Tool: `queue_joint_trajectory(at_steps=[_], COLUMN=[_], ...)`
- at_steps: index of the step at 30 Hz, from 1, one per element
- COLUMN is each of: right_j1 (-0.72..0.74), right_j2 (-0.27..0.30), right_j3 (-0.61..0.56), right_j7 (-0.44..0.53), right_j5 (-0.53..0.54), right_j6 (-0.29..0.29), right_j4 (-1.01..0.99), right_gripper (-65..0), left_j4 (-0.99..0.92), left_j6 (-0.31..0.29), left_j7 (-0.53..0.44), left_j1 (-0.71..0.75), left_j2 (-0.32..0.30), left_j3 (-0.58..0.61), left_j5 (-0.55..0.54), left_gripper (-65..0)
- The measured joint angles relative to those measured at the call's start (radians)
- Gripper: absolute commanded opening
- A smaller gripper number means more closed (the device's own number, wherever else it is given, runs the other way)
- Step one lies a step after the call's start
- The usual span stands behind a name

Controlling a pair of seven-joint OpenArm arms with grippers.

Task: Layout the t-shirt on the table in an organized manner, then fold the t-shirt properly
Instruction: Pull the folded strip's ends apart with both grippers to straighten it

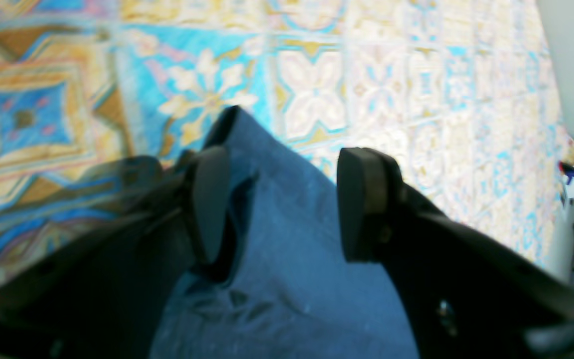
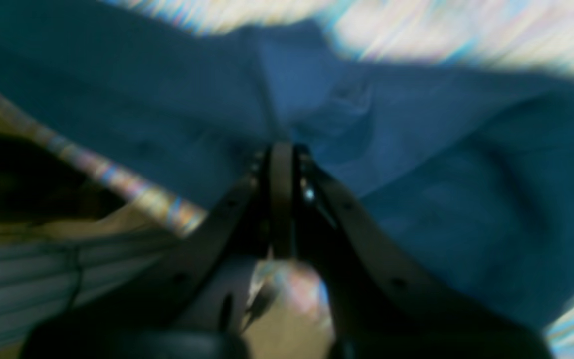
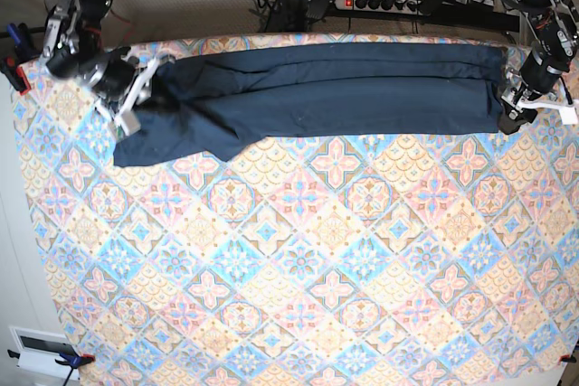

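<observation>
Right gripper (image 2: 282, 149): jaws pressed together, pinching a fold of the plain dark navy short-sleeved cotton t-shirt (image 3: 317, 92). From this claw the garment stretches as a long flat band along the far edge of the rectangular table (image 3: 298, 250) with its pastel diamond floral cloth. Left gripper (image 1: 279, 199): jaws spread apart, straddling the band's opposite corner; one pad touches the fabric.

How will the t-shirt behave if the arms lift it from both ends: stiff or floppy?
Likely floppy: the t-shirt lies in soft lengthwise folds and bunches by the right gripper. Lifted by its ends, the long middle would probably sag toward the table. It may slip on the far side, since the left gripper fingers stand apart around the cloth.
</observation>
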Motion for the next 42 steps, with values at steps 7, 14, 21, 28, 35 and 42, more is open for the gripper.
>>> queue_joint_trajectory(at_steps=[7,14,21,28,35,42], right_j1=[-0.092,-0.085,-0.086,-0.063,-0.024,0.009], right_j2=[0.005,0.011,0.038,0.035,0.035,0.031], right_j3=[0.012,0.013,0.096,0.147,0.146,0.145], right_j7=[0.006,0.01,0.014,0.006,0.005,0.01], right_j5=[0.007,0.007,0.014,0.011,0.006,0.014], right_j6=[0.0,-0.001,-0.001,0.0,0.0,0.0], right_j4=[0.003,0.003,0.003,0.003,0.003,0.003], right_gripper=[-64.4,-56.2,-39.4,-39.6,-39.6,-39.6], left_j4=[0.0,0.0,-0.001,-0.001,-0.017,-0.199], left_j6=[0.001,0.001,0.001,-0.007,-0.007,-0.007], left_j7=[-0.002,-0.001,0.068,0.169,0.215,0.217], left_j1=[0.0,-0.005,0.014,0.013,0.008,-0.095], left_j2=[-0.001,0.0,-0.064,-0.15,-0.237,-0.255], left_j3=[0.0,0.0,0.031,0.122,0.201,0.314], left_j5=[0.002,0.002,0.01,0.12,0.142,0.142], left_gripper=[-30.5,-30.5,-29.7,-26.1,-17.6,-17.6])
